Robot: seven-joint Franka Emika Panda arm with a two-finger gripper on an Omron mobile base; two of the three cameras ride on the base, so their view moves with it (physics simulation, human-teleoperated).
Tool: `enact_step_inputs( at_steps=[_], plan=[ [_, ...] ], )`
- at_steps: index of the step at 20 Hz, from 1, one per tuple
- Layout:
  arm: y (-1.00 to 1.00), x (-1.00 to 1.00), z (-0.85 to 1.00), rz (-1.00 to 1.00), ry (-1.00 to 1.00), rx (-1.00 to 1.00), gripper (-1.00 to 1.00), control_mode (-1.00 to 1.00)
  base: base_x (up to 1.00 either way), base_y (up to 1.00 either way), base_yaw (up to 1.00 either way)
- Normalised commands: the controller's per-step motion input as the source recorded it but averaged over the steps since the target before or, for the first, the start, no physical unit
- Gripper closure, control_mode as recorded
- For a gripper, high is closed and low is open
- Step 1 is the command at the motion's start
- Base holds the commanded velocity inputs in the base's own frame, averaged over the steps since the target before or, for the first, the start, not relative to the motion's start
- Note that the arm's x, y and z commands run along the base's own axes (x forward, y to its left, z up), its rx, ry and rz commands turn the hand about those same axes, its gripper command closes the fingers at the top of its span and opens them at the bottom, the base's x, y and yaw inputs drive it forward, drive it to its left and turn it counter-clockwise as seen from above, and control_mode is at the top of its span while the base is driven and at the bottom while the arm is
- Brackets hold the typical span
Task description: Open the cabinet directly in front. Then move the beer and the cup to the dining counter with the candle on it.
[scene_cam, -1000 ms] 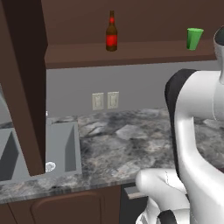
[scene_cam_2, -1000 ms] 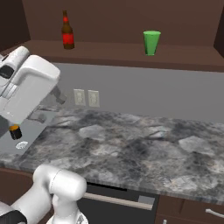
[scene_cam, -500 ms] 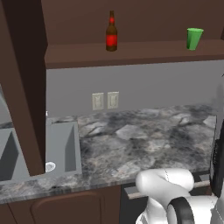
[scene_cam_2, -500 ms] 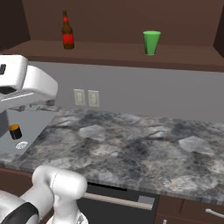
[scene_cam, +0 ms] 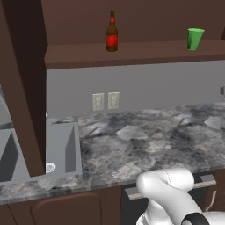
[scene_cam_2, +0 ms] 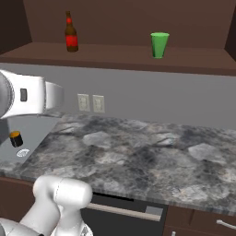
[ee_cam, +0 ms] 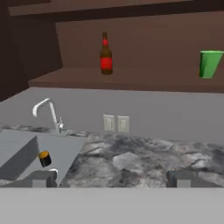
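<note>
The cabinet (scene_cam: 132,55) stands open, its door (scene_cam: 24,88) swung out at the left. On its shelf stand the beer (scene_cam: 111,31), a brown bottle with a red label, and to its right the green cup (scene_cam: 195,38). Both appear again in the right base view as the beer (scene_cam_2: 70,33) and the cup (scene_cam_2: 159,44). In the hand view my gripper (ee_cam: 112,178) is open and holds nothing, well short of the shelf and below it, looking up at the beer (ee_cam: 105,54) and the cup (ee_cam: 210,64). The dining counter and the candle are out of view.
A marbled worktop (scene_cam_2: 138,156) runs below the cabinet, with a sink (scene_cam: 61,149) and a faucet (ee_cam: 48,111) at its left. A black-and-orange cylinder (ee_cam: 44,158) sits in the sink. Wall outlets (ee_cam: 116,123) are under the shelf. An arm link (scene_cam_2: 27,94) crosses the left of the right base view.
The arm has swung off the right side of the left base view and further left in the right base view. The beer, the cup and the cabinet have not moved.
</note>
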Motion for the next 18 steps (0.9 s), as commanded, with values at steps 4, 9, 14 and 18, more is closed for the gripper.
enact_step_inputs(
  at_steps=[4,9,14,18],
  plan=[
    [0.58,0.01,0.0,0.13,-0.55,0.08,-1.0,-1.0,0.0,0.0,0.0],
    [0.48,-0.02,0.08,0.01,-0.34,0.0,-1.0,-1.0,0.0,0.0,0.0],
    [0.04,-0.15,0.42,-0.08,-0.03,0.0,-1.0,-1.0,0.0,0.0,0.0],
    [0.0,-0.15,0.41,-0.07,0.0,0.0,-1.0,-1.0,0.0,0.0,0.0]
  ],
)
